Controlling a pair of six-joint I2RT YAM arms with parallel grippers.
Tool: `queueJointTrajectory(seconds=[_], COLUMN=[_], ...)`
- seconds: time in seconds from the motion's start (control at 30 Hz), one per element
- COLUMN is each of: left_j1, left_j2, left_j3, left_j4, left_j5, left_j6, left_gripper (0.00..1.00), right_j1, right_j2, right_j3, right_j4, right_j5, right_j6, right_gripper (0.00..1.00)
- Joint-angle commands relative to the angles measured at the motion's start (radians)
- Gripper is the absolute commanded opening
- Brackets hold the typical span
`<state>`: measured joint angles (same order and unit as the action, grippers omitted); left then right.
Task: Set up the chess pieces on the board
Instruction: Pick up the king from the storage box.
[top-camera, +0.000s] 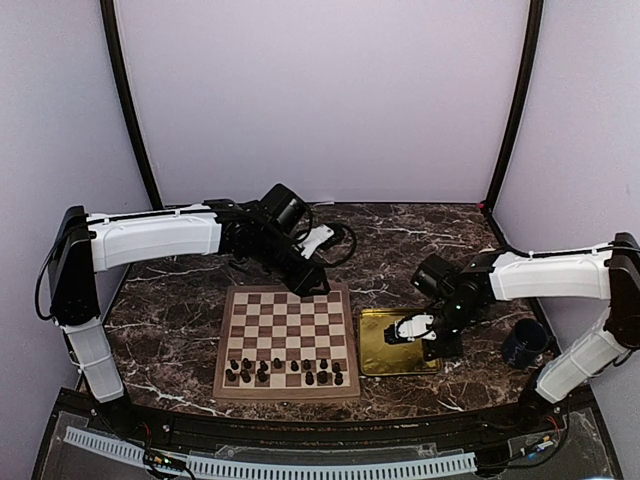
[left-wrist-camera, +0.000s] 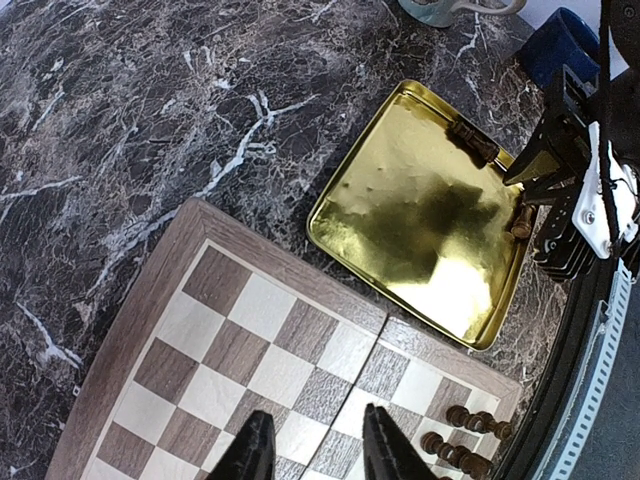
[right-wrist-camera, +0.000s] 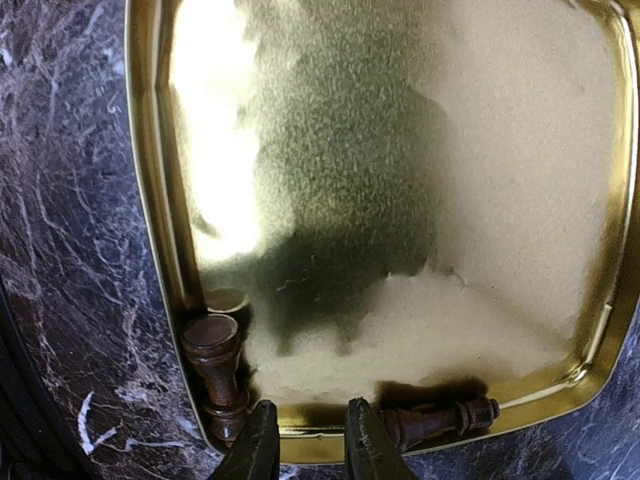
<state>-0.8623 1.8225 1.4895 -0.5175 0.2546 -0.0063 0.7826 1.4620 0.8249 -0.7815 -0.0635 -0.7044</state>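
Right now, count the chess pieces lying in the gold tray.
2. One piece lies in the gold tray's lower-left corner in the right wrist view; the other lies along its bottom rim. The right gripper may hide more.

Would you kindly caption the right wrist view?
Right gripper open above gold tray holding two toppled chess pieces.
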Motion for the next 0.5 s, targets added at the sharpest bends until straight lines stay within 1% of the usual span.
queueJointTrajectory(seconds=[0.0, 0.17, 0.3, 0.47], left_j1=[-0.006, -0.006, -0.006, -0.006], left_j2=[-0.007, -0.009, -0.009, -0.003], left_j3=[-0.016, -0.023, -0.026, -0.029], left_j4=[-0.009, -0.012, -0.014, -0.011], left_j5=[0.008, 0.009, 0.01, 0.007], left_j6=[0.009, 0.009, 0.014, 0.016], left_gripper=[0.33, 0.33, 0.33, 0.33], right_j1=[0.01, 0.014, 0.017, 0.023], right_j2=[-0.027, -0.012, 0.0, 0.02], right_j3=[0.013, -0.013, -0.013, -0.019], right_j4=[-0.035, -0.03, -0.044, -0.046], right_j5=[-0.049, -0.067, -0.109, -0.11], right_j6=[0.011, 0.01, 0.005, 0.005], right_gripper=[0.25, 0.25, 0.28, 0.29])
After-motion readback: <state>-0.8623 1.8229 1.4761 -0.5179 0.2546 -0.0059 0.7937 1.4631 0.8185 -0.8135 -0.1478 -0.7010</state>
